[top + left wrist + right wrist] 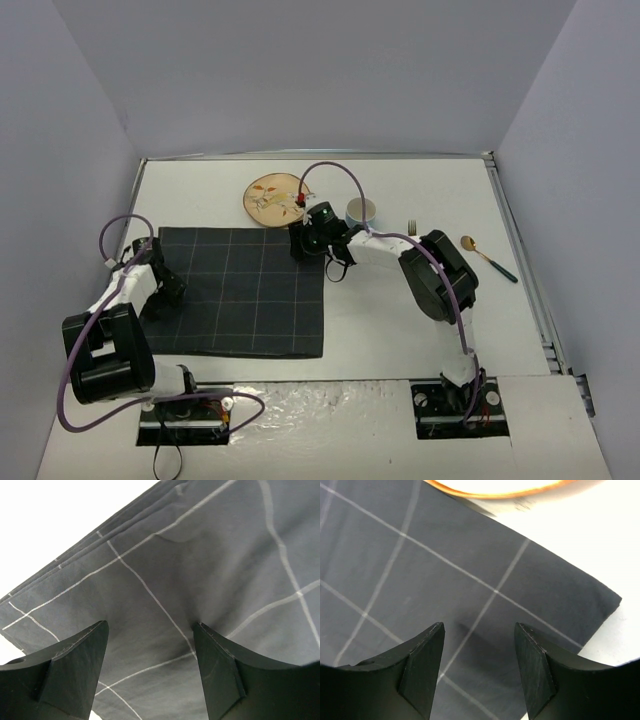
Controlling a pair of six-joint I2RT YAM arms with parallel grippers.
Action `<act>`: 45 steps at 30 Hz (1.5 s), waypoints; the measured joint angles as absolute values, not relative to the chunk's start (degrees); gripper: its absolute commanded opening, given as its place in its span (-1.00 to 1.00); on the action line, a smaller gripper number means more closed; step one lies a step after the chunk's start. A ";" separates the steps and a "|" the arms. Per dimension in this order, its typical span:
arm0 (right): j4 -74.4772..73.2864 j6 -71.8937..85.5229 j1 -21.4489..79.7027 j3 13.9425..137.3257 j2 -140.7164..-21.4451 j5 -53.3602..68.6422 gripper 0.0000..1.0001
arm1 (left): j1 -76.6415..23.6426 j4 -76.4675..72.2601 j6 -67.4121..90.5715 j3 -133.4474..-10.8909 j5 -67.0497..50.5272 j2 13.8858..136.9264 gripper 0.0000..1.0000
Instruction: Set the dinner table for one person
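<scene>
The white dinner table [400,320] carries a dark grey checked placemat [240,290] lying flat at the left-centre. My left gripper [166,290] is open and low over the placemat's left edge. In the left wrist view its jaws [150,647] stand apart over the cloth [200,555], with nothing between them. My right gripper [303,244] is open over the placemat's far right corner. In the right wrist view its jaws [479,642] stand apart above the cloth [445,555], empty. An orange-rimmed plate [274,198] sits just beyond the placemat, and its rim [495,490] shows in the right wrist view.
A white cup [361,211] stands right of the plate, close behind the right arm. A fork [411,228] lies beside it. A gold spoon with a dark handle [487,257] lies at the right. Grey walls enclose the table on three sides.
</scene>
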State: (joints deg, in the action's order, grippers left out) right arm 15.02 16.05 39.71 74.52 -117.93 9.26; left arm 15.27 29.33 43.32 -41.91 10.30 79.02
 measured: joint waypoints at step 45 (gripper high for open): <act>15.34 20.94 39.09 65.74 -82.37 3.74 0.67 | 5.76 25.10 35.09 -51.64 -8.14 64.31 0.94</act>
State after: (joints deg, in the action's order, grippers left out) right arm 15.34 20.94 39.09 65.74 -82.37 3.74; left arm 5.76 25.10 35.09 -51.64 -8.14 64.31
